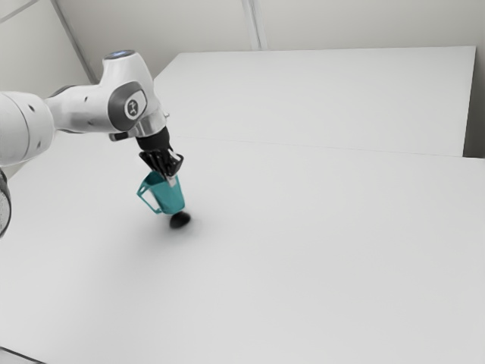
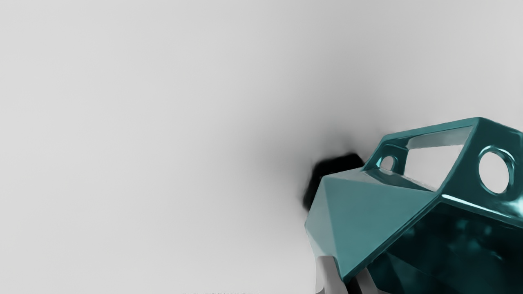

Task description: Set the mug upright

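"What's in front of you, biggest first?"

"On my exterior feed, the pale table (image 1: pixel 326 250) runs across most of the frame. My arm (image 1: pixel 83 110) enters at the left edge, roughly level, then bends down at the wrist."

"And the hand?"

"I've got the hand (image 1: pixel 170 179) left of centre, pointing down, its tip leaning slightly to the exterior view's right."

"Where's the mug?"

"The teal mug (image 1: pixel 172 199) hangs right under it, tilted, mouth upward, base toward the lower right. It looks raised, with a dark patch (image 1: pixel 179 220) on the table just below the base. Its handle (image 2: pixel 466 171) sticks out toward the exterior view's left."

"Jaws?"

"Clenched on the mug's wall at the rim: of my two fingers (image 2: pixel 328 271), one presses outside, the other inside."
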You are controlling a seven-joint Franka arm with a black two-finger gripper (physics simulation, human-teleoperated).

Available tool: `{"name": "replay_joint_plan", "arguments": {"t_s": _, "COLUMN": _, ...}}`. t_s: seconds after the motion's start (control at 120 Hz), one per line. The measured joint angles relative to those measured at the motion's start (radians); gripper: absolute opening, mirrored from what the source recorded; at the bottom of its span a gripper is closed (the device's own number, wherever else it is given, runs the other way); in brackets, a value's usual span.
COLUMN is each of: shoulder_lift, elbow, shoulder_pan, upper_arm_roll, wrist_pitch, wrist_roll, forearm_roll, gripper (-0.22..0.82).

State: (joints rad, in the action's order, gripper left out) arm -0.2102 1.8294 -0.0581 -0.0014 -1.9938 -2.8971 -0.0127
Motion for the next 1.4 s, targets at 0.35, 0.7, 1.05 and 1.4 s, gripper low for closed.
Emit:
{"name": "replay_joint_plan", "arguments": {"t_s": 0.35, "shoulder_lift": -0.059, "elbow": 0.000, "shoulder_pan": 0.057, "upper_arm_roll": 0.000, "wrist_pitch": -0.090, "wrist_roll": 0.000, "forearm_roll": -0.119, "gripper": -0.18}}
{"name": "replay_joint_plan", "arguments": {"t_s": 0.7, "shoulder_lift": -0.098, "elbow": 0.004, "shoulder_pan": 0.067, "upper_arm_roll": 0.000, "wrist_pitch": -0.133, "wrist_roll": 0.000, "forearm_roll": -0.128, "gripper": -0.11}}
{"name": "replay_joint_plan", "arguments": {"t_s": 1.05, "shoulder_lift": -0.067, "elbow": 0.004, "shoulder_pan": 0.067, "upper_arm_roll": 0.000, "wrist_pitch": -0.139, "wrist_roll": 0.000, "forearm_roll": -0.132, "gripper": 0.45}}
{"name": "replay_joint_plan", "arguments": {"t_s": 1.4, "shoulder_lift": 0.144, "elbow": -0.133, "shoulder_pan": 0.049, "upper_arm_roll": 0.012, "wrist_pitch": 0.081, "wrist_roll": 0.000, "forearm_roll": -0.111, "gripper": 0.58}}
